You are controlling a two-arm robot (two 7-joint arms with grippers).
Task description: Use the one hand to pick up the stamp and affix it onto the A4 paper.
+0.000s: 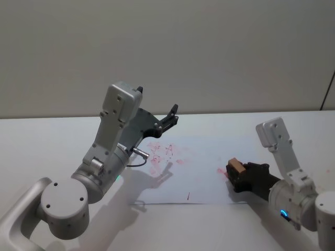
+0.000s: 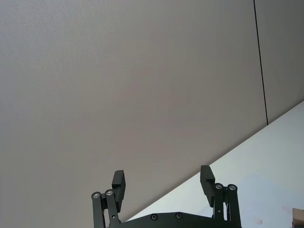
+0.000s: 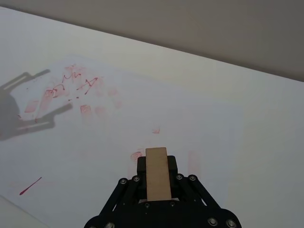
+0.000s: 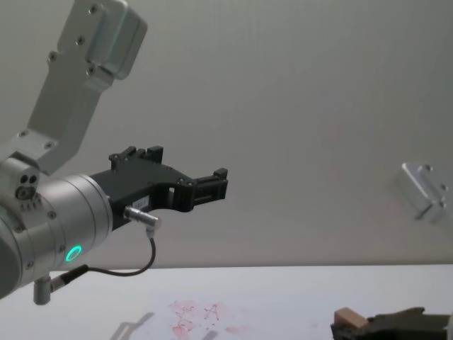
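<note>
The stamp point(image 1: 236, 167), a small light-brown block, sits clamped in my right gripper point(image 1: 234, 177), which is shut on it low over the right part of the A4 paper point(image 1: 201, 180). In the right wrist view the stamp point(image 3: 157, 175) stands between the black fingers of the right gripper point(image 3: 157, 164), just short of faint pink marks on the A4 paper point(image 3: 118, 137). The chest view shows the stamp point(image 4: 349, 318) near the tabletop. My left gripper point(image 1: 171, 116) hangs open and raised above the sheet's left part, with nothing between its fingers point(image 2: 118, 183).
The white table point(image 1: 52, 146) stretches to a grey wall behind. Smudgy red stamped characters point(image 1: 162, 151) cover the sheet's left half, and a short red stroke point(image 1: 188, 196) lies near its front edge. The left arm's shadow falls across the sheet.
</note>
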